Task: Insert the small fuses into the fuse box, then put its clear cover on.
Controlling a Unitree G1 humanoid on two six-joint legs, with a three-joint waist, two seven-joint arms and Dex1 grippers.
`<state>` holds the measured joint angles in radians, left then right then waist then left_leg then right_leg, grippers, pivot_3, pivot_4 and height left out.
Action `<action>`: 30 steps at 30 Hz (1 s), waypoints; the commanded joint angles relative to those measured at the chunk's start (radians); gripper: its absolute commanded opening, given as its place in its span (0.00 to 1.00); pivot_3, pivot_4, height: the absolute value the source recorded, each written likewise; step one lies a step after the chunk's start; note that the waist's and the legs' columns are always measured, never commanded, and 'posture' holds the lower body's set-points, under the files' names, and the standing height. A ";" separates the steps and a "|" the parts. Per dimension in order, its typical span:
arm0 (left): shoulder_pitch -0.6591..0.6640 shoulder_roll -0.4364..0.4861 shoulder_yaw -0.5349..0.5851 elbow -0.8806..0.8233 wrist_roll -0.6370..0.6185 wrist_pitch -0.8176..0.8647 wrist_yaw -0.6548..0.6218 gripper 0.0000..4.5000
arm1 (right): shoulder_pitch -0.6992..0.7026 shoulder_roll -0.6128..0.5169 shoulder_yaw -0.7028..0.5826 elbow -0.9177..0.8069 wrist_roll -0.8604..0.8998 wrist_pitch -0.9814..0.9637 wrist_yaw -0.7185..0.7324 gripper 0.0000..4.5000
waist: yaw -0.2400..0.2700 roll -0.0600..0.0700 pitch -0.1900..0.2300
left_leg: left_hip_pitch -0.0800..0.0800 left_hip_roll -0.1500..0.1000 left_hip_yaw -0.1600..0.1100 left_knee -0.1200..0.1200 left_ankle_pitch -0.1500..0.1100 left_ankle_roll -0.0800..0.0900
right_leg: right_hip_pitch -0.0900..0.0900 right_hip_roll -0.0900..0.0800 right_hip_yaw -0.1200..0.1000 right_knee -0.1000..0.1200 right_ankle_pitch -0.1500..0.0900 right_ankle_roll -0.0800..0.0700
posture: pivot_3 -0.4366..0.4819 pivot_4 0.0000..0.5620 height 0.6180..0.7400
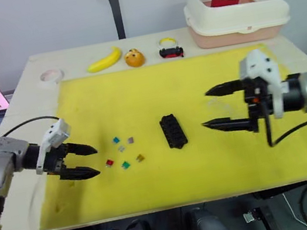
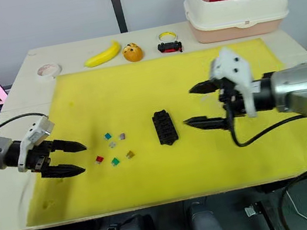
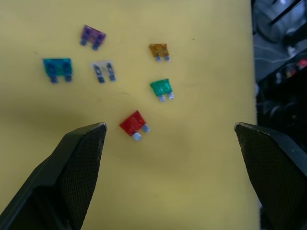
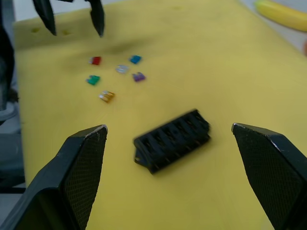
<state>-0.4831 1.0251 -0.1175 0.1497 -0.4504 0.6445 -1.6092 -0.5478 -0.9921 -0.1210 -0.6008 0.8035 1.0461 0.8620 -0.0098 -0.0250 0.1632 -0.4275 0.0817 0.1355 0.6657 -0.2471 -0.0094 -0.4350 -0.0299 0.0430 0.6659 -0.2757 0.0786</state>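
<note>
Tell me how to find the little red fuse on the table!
Look at the yellow mat covering the table, then find the black fuse box near its middle. Toward the left end effector lies a cluster of six tiny coloured fuses. The red fuse is the one closest to that end effector, beside the green fuse, and the only red chip there.

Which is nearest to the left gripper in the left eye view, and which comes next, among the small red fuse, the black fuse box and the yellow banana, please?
From the left gripper:
1. Small red fuse, on the yellow mat just beyond its fingertips.
2. Black rectangular fuse box, mid-mat, towards the right gripper.
3. Yellow banana, at the table's far edge.
</note>
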 commanded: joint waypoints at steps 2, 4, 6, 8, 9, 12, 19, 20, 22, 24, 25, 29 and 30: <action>-0.051 0.025 -0.051 0.024 -0.063 0.146 -0.005 1.00 | -0.089 0.020 0.043 -0.050 0.034 0.032 -0.042 0.98 | -0.001 0.000 0.000 | 0.000 0.000 0.000 0.000 0.000 0.000 | 0.000 0.000 0.000 0.000 0.000 0.000 | 0.48 0.27 0.99; -0.072 0.039 -0.073 0.043 -0.081 0.217 -0.005 1.00 | -0.109 0.024 0.054 -0.056 0.045 0.040 -0.046 0.98 | -0.003 0.000 0.000 | 0.000 0.000 0.000 0.000 0.000 0.000 | 0.000 0.000 0.000 0.000 0.000 0.000 | 0.48 0.27 0.99; -0.085 0.045 -0.083 0.055 -0.108 0.311 -0.005 1.00 | -0.115 0.021 0.061 -0.057 0.048 0.043 -0.049 0.98 | -0.003 0.000 0.000 | 0.000 0.000 -0.001 0.000 0.000 0.000 | 0.000 0.000 0.000 0.000 0.000 0.000 | 0.48 0.27 0.99; -0.081 0.050 -0.086 0.051 -0.126 0.371 -0.005 1.00 | -0.117 0.017 0.065 -0.058 0.050 0.043 -0.051 0.98 | -0.004 0.000 0.000 | 0.000 0.000 0.000 0.000 0.000 0.000 | -0.001 0.000 0.000 0.000 0.000 0.000 | 0.48 0.27 0.99; -0.075 0.049 -0.081 0.047 -0.133 0.401 -0.005 1.00 | -0.118 0.015 0.065 -0.058 0.051 0.043 -0.052 0.98 | -0.004 0.000 0.000 | 0.000 0.000 0.000 0.000 0.000 0.000 | -0.001 0.000 0.000 0.000 0.000 0.000 | 0.48 0.27 0.99; -0.053 0.045 -0.066 0.032 -0.158 0.475 0.007 1.00 | -0.121 0.013 0.067 -0.060 0.056 0.045 -0.055 0.98 | -0.003 0.000 0.000 | 0.000 0.000 -0.001 0.000 0.000 0.000 | -0.001 0.000 0.000 0.000 0.000 0.000 | 0.48 0.27 0.99; -0.052 -0.008 -0.041 0.063 -0.176 0.541 0.082 1.00 | -0.151 0.007 0.075 -0.062 0.069 0.053 -0.042 0.98 | -0.002 0.000 0.000 | 0.000 0.000 -0.001 0.000 0.000 0.000 | -0.001 0.000 0.000 0.000 0.000 0.000 | 0.48 0.27 0.99; -0.055 -0.016 -0.038 0.073 -0.175 0.544 0.092 1.00 | -0.157 0.006 0.078 -0.063 0.073 0.055 -0.040 0.98 | -0.002 0.000 0.000 | 0.000 0.000 -0.001 0.000 0.000 0.000 | 0.000 0.000 0.000 0.000 0.000 0.000 | 0.48 0.27 0.99; -0.059 -0.033 -0.036 0.091 -0.174 0.542 0.109 1.00 | -0.169 0.005 0.078 -0.064 0.091 0.065 -0.036 0.98 | -0.002 0.000 0.000 | 0.000 0.000 -0.001 0.000 0.000 0.000 | 0.000 0.000 0.000 0.000 0.000 0.000 | 0.48 0.27 0.99; -0.068 -0.060 -0.030 0.117 -0.173 0.542 0.131 1.00 | -0.179 0.005 0.074 -0.066 0.122 0.082 -0.033 0.98 | -0.001 0.000 0.000 | 0.000 0.000 -0.001 0.000 0.000 0.000 | 0.000 0.000 0.000 0.000 0.000 0.000 | 0.48 0.27 0.99; -0.071 -0.070 -0.029 0.127 -0.171 0.540 0.138 1.00 | -0.182 0.005 0.074 -0.066 0.135 0.089 -0.031 0.98 | 0.000 0.000 0.000 | 0.000 0.000 -0.001 0.000 0.000 0.000 | 0.000 0.000 0.000 0.000 0.000 0.000 | 0.48 0.27 0.99; -0.068 -0.088 -0.036 0.135 -0.161 0.518 0.147 1.00 | -0.185 0.002 0.078 -0.073 0.172 0.108 -0.030 0.98 | 0.004 0.000 0.000 | 0.000 0.000 -0.001 0.000 0.000 0.000 | 0.000 -0.001 0.000 0.000 0.000 0.000 | 0.48 0.27 0.99; -0.071 -0.094 -0.033 0.142 -0.161 0.517 0.152 1.00 | -0.185 0.003 0.081 -0.074 0.171 0.107 -0.034 0.98 | 0.005 0.000 0.000 | 0.000 0.000 -0.001 0.000 0.000 0.000 | 0.000 -0.001 0.000 0.000 0.000 0.000 | 0.48 0.27 0.99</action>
<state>-0.5405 0.9421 -0.1715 0.2822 -0.6198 1.1809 -1.4799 -0.7125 -0.9768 -0.0177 -0.6496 0.9609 1.1548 0.8304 -0.0052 -0.0254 0.1631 -0.4277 0.0812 0.1342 0.6660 -0.2472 -0.0093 -0.4346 -0.0310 0.0425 0.6659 -0.2758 0.0781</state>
